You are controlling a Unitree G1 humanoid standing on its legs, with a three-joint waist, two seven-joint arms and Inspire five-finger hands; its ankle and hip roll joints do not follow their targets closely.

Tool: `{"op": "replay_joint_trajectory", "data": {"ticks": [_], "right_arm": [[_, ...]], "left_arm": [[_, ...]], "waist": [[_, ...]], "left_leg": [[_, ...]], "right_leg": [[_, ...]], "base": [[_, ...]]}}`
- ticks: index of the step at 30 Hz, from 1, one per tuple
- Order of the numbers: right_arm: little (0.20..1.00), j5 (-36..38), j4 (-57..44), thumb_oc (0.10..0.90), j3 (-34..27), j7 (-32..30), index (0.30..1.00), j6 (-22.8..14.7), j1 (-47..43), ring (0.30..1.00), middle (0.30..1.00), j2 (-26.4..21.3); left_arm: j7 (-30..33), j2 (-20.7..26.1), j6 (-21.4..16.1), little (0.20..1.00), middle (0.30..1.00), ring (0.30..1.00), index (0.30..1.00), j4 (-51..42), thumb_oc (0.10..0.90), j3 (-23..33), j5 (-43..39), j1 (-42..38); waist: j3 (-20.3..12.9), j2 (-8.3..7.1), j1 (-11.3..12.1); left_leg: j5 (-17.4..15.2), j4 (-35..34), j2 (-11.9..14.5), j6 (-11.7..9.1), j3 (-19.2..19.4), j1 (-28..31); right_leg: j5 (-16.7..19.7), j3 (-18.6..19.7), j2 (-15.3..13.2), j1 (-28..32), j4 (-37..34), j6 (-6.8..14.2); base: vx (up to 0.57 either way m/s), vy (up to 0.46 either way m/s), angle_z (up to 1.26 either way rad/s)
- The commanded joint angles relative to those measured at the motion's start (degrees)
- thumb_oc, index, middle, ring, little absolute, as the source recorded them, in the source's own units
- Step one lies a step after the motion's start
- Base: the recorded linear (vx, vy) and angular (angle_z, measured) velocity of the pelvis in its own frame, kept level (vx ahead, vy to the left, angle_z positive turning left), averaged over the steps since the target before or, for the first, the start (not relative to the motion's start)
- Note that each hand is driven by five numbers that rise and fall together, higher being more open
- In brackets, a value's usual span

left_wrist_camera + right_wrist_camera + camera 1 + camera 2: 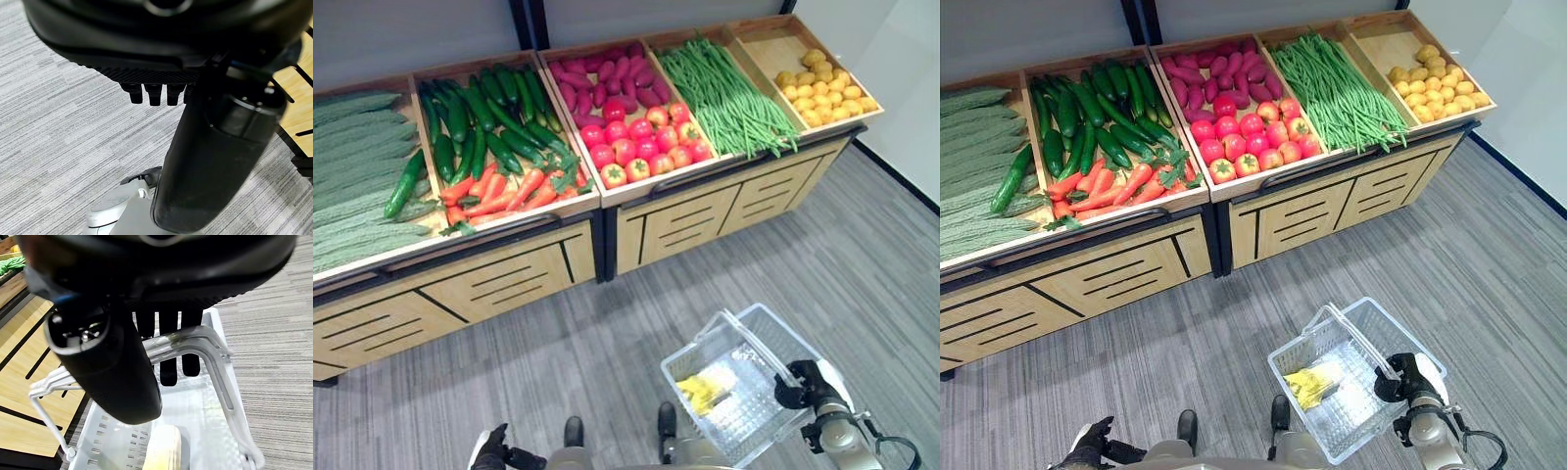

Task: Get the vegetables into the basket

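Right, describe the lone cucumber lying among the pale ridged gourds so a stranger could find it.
Start at the wooden produce stand and go to its leftmost bin, filled with pale green ridged gourds. One cucumber lies tilted across their right edge. It is smooth and dark green, unlike the pale, ridged gourds beneath it.

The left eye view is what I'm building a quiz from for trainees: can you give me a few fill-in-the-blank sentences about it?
1. The right hand has its fingers curled round the handle of the clear plastic basket, which already holds something ____ in colour.
2. The round red tomatoes lie in front of the long ____ sweet potatoes.
3. The orange carrots share a wooden bin with the dark green ____.

Missing words: yellow; purple; cucumbers
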Motion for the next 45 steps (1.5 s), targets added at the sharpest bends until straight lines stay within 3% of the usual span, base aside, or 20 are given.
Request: {"op": "replay_joint_trajectory", "data": {"ticks": [1, 7, 10, 12, 14, 17, 19, 21, 23, 27, 30, 34, 36, 37, 40, 42, 43, 44, 45], "right_arm": [[0.3, 1.7, -4.2, 0.4, -4.0, -3.3, 0.3, -3.5, -5.2, 0.3, 0.3, -2.3], [0.3, 1.4, -5.7, 0.4, -4.7, -3.6, 0.3, -3.8, -4.0, 0.3, 0.3, -3.2], [0.3, 1.5, -5.7, 0.4, -5.6, -3.6, 0.3, -4.0, -2.6, 0.3, 0.3, -4.2], [0.3, 1.8, -6.2, 0.4, -7.7, -4.1, 0.3, -3.8, -0.5, 0.3, 0.3, -5.2], [0.3, 1.8, -6.2, 0.4, -8.2, -4.8, 0.3, -3.7, -0.7, 0.3, 0.3, -5.8], [0.3, 1.9, -5.4, 0.4, -8.0, -5.5, 0.3, -3.8, -0.8, 0.3, 0.3, -5.7], [0.3, 1.9, -4.0, 0.4, -7.7, -6.2, 0.3, -3.7, -1.0, 0.3, 0.3, -5.6], [0.3, 1.7, -3.3, 0.4, -7.2, -6.5, 0.3, -3.7, -1.0, 0.3, 0.3, -5.3], [0.3, 1.3, -2.9, 0.4, -6.7, -6.5, 0.3, -3.5, -1.0, 0.3, 0.3, -5.3], [0.3, 0.9, -2.4, 0.4, -7.7, -6.3, 0.3, -3.1, 0.9, 0.3, 0.3, -3.5], [0.3, 1.1, -1.1, 0.4, -6.9, -5.9, 0.3, -2.6, -0.6, 0.3, 0.3, -2.8], [0.3, 1.1, -0.2, 0.4, -6.1, -6.1, 0.3, -2.4, -2.4, 0.3, 0.3, -2.7], [0.3, 0.5, -1.9, 0.4, -4.1, -6.1, 0.3, -2.5, -5.2, 0.3, 0.3, -2.9], [0.3, 0.4, -2.3, 0.4, -3.5, -6.3, 0.3, -2.5, -6.0, 0.3, 0.3, -2.8], [0.3, 0.2, -3.7, 0.4, -2.6, -6.8, 0.3, -2.9, -7.3, 0.3, 0.3, -2.7], [0.3, 0.3, -4.3, 0.4, -2.0, -6.9, 0.3, -3.0, -8.4, 0.3, 0.3, -2.5], [0.3, 0.5, -4.3, 0.4, -1.9, -7.1, 0.3, -3.0, -8.8, 0.3, 0.3, -2.6], [0.3, 0.9, -3.6, 0.4, -1.7, -7.5, 0.3, -3.2, -9.6, 0.3, 0.3, -2.7], [0.3, 0.9, -3.6, 0.4, -1.7, -7.5, 0.3, -3.2, -9.6, 0.3, 0.3, -2.6]], "left_arm": [[1.7, 4.3, -0.7, 1.0, 1.0, 1.0, 1.0, 1.9, 0.9, -0.2, 0.1, -1.7], [2.4, 5.1, -0.6, 1.0, 1.0, 1.0, 1.0, 1.3, 0.9, 0.2, -1.5, -2.9], [2.3, 4.7, -0.7, 1.0, 1.0, 1.0, 1.0, 1.0, 0.9, 0.2, -2.2, -3.5], [2.2, 4.5, -0.6, 1.0, 1.0, 1.0, 1.0, 0.0, 0.9, -0.1, -2.7, -4.1], [2.7, 4.7, -1.0, 1.0, 1.0, 1.0, 1.0, -0.6, 0.9, -0.6, -3.1, -4.5], [3.3, 4.9, -1.2, 1.0, 1.0, 1.0, 1.0, -1.0, 0.9, -1.1, -3.0, -4.9], [3.7, 5.1, -1.4, 1.0, 1.0, 1.0, 1.0, -1.4, 0.9, -1.8, -2.6, -5.1], [4.0, 5.2, -1.6, 1.0, 1.0, 1.0, 1.0, -1.5, 0.9, -2.2, -2.5, -5.0], [4.4, 5.2, -1.7, 1.0, 1.0, 1.0, 1.0, -1.5, 0.9, -2.7, -2.3, -4.8], [4.1, 5.1, -1.5, 1.0, 1.0, 1.0, 1.0, -0.5, 0.9, -3.7, -0.9, -4.5], [3.7, 5.7, -1.7, 1.0, 1.0, 1.0, 1.0, -1.6, 0.9, -5.2, 0.6, -5.1], [3.6, 6.2, -1.8, 1.0, 1.0, 1.0, 1.0, -1.5, 0.9, -5.8, 1.2, -5.3], [3.8, 7.0, -1.6, 1.0, 1.0, 1.0, 1.0, -1.7, 0.9, -5.9, 1.5, -5.5], [3.9, 7.2, -1.5, 1.0, 1.0, 1.0, 1.0, -1.9, 0.9, -5.7, 1.2, -5.6], [4.3, 7.5, -1.5, 1.0, 1.0, 1.0, 1.0, -2.4, 0.9, -4.8, 0.3, -5.7], [4.8, 7.4, -1.5, 1.0, 1.0, 1.0, 1.0, -1.6, 0.9, -4.3, -0.7, -6.6], [4.9, 7.4, -1.5, 1.0, 1.0, 1.0, 1.0, -1.4, 0.9, -4.4, -0.7, -7.0], [5.1, 7.2, -1.6, 1.0, 1.0, 1.0, 1.0, -0.8, 0.9, -4.5, -0.4, -7.5], [5.1, 7.2, -1.6, 1.0, 1.0, 1.0, 1.0, -0.8, 0.9, -4.5, -0.4, -7.5]], "waist": [[0.2, -2.83, 0.8], [1.8, -2.53, 0.4], [2.3, -2.46, -0.1], [3.7, -3.05, -0.4], [4.6, -2.79, 0.2], [4.7, -2.56, 0.4], [4.7, -1.34, 0.9], [4.6, -0.37, 1.4], [4.0, -0.1, 1.8], [2.7, -1.23, 1.0], [2.3, -2.48, 1.2], [2.0, -2.78, 1.2], [2.8, -2.52, 1.5], [3.7, -1.9, 1.4], [5.8, -0.49, 0.9], [7.1, -1.15, 0.3], [7.5, -1.34, 0.0], [8.4, -1.95, -1.0], [8.4, -1.94, -1.1]], "left_leg": [[-3.3, 2.4, -0.5, 1.8, 0.8, -0.7], [-4.6, 7.5, 0.2, 1.2, -1.3, -2.8], [-5.3, 14.5, -0.1, 0.0, -2.2, -5.8], [-2.3, 26.5, -0.3, -1.7, -0.9, -10.8], [-1.5, 25.7, -1.6, -1.6, -2.0, -13.4], [-1.6, 21.9, -1.2, -0.8, -1.4, -16.3], [4.0, 14.3, 1.9, -1.1, -1.7, -18.3], [7.0, 8.6, 3.7, -1.4, -2.1, -18.4], [7.8, 7.8, 4.1, -1.8, -3.2, -18.7], [5.1, 12.4, 1.7, -0.3, -1.3, -19.2], [0.6, 17.6, -1.8, 1.8, 0.6, -20.9], [-2.0, 19.5, -3.2, 3.1, 1.5, -21.4], [-4.5, 19.2, -4.5, 5.5, 3.0, -19.2], [-4.7, 18.8, -4.4, 6.0, 3.3, -18.2], [-5.7, 16.6, -5.1, 7.1, 3.9, -14.0], [-6.5, 15.6, -5.8, 6.6, 4.3, -11.8], [-6.9, 15.6, -6.1, 6.3, 4.2, -11.4], [-8.5, 16.1, -7.0, 5.6, 3.4, -10.1], [-8.4, 16.1, -7.0, 5.6, 3.4, -10.1]], "right_leg": [[-5.1, 1.3, -4.2, -4.9, 11.0, 3.7], [-8.6, 1.2, -3.5, -6.3, 15.9, 2.2], [-9.9, 0.4, -3.0, -5.2, 15.7, 0.5], [-10.8, -1.8, -2.9, -2.7, 15.4, -1.1], [-11.2, -1.8, -2.2, -1.8, 15.3, -1.0], [-11.9, -1.3, -1.8, -1.5, 15.2, -0.8], [-13.2, -0.5, -0.8, -0.1, 15.3, -0.4], [-14.6, 0.5, -0.4, 1.2, 15.8, -0.2], [-15.9, 2.0, -0.7, 3.1, 16.2, 0.3], [-16.4, 3.5, -3.6, 4.7, 17.2, 1.8], [-11.3, 6.1, -7.0, 4.0, 16.6, 3.8], [-8.1, 7.4, -8.7, 3.0, 17.3, 4.4], [0.2, 8.0, -10.6, -2.8, 26.5, 3.4], [1.7, 7.0, -10.6, -4.7, 30.1, 3.0], [0.4, 4.7, -9.3, -10.0, 36.1, 2.1], [-3.3, 1.8, -8.0, -13.3, 31.4, 1.7], [-3.4, 1.3, -7.9, -13.7, 28.6, 2.0], [-2.7, 2.0, -7.1, -15.8, 18.7, 3.1], [-2.5, 1.9, -7.1, -15.8, 18.4, 3.1]], "base": [[-0.01, -0.047, -0.03], [0.05, -0.133, 0.06], [0.1, -0.204, 0.31], [0.09, -0.195, 0.41], [0.12, -0.125, 0.61], [0.18, -0.022, 0.11], [0.23, 0.105, -0.07], [0.35, 0.188, 0.1], [0.34, 0.206, 0.1], [0.3, 0.246, -0.48], [0.21, 0.226, -0.32], [0.17, 0.201, -0.28], [0.19, 0.332, -0.35], [0.11, 0.28, -0.29], [0.15, 0.22, -0.23], [0.19, 0.055, -0.09], [0.31, -0.091, -0.27], [0.23, -0.102, -0.13], [0.26, -0.129, 0.14]]}}
